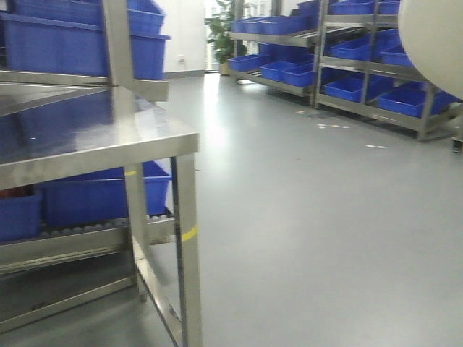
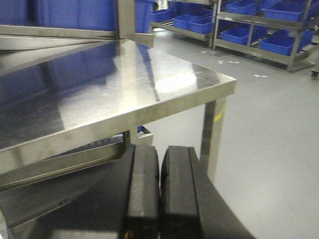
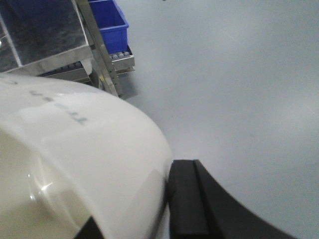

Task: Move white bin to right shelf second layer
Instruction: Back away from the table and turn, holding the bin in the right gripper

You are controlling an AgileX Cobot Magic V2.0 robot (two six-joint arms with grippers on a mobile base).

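The white bin (image 3: pixel 75 164) fills the left of the right wrist view, held up over the grey floor. My right gripper (image 3: pixel 149 209) is shut on its wall: one black finger (image 3: pixel 187 199) presses the outside, the other shows faintly inside it. The bin's curved side also shows at the top right of the front view (image 1: pixel 434 36). My left gripper (image 2: pixel 159 189) is shut and empty, below and in front of the shiny steel table's corner (image 2: pixel 219 84). Sloped steel racks with blue crates (image 1: pixel 376 65) stand at the far right; their roller tracks are too far to make out.
The steel table (image 1: pixel 94 148) stands at the left with its leg (image 1: pixel 187 253) near the middle; blue crates (image 1: pixel 101 195) sit on a roller level under it and more sit above. A potted plant (image 1: pixel 221 32) stands at the back. Grey floor (image 1: pixel 311 238) spreads right.
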